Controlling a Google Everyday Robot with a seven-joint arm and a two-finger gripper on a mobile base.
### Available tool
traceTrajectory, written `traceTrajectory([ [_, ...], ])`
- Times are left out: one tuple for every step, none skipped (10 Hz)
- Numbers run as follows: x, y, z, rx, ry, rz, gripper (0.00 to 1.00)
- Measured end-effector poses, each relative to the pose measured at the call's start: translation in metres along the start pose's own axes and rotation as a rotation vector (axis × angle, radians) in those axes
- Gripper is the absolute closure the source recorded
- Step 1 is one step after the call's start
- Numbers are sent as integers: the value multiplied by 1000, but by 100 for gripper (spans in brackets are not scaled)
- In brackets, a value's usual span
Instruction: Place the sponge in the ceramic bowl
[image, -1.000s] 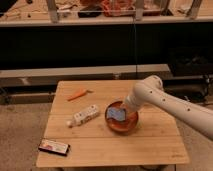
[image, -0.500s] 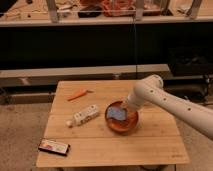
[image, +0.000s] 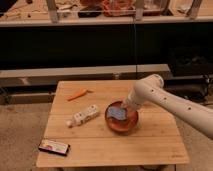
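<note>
Now the sponge is found inside the ceramic bowl — the tool, pressed together, is held low at the sponge's right edge, probably so that it is laid down, not dropped.

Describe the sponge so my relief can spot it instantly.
On the wooden table, look to the orange-red ceramic bowl right of centre, where the end effector reaches in. The sponge lies inside it: a flat light-blue pad, the only blue thing there.
</note>
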Motion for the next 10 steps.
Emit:
traceTrajectory([
  [0,0,0,0,0,1,96],
  [0,0,0,0,-1,2,96],
  [1,0,-1,-1,-1,4,96],
  [1,0,-1,0,-1,6,96],
  [1,0,-1,0,-1,8,96],
  [1,0,-1,0,-1,10,96],
  [2,0,-1,-1,-2,11,96],
  [2,0,-1,-1,-2,12,96],
  [3,0,-2,-1,-2,15,96],
  [3,0,-2,-1,-1,17,96],
])
